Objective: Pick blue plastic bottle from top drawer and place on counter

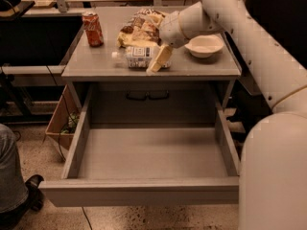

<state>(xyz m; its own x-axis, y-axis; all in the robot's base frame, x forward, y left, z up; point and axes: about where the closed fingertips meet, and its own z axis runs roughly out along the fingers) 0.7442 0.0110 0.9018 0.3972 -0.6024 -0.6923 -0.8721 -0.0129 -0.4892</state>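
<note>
The blue plastic bottle [134, 56] lies on its side on the counter [93, 65], near the front edge, with its white cap pointing left. My gripper [156, 63] reaches in from the right and is open at the bottle's right end; one finger [161, 57] crosses in front of it. The top drawer [139, 191] below is pulled fully open, and its floor holds nothing.
A red soda can [92, 28] stands at the counter's back left. A snack bag lies behind the bottle and a white bowl [204, 45] sits at the right. A cardboard box [61, 124] and a person's leg [10, 176] are left of the cabinet.
</note>
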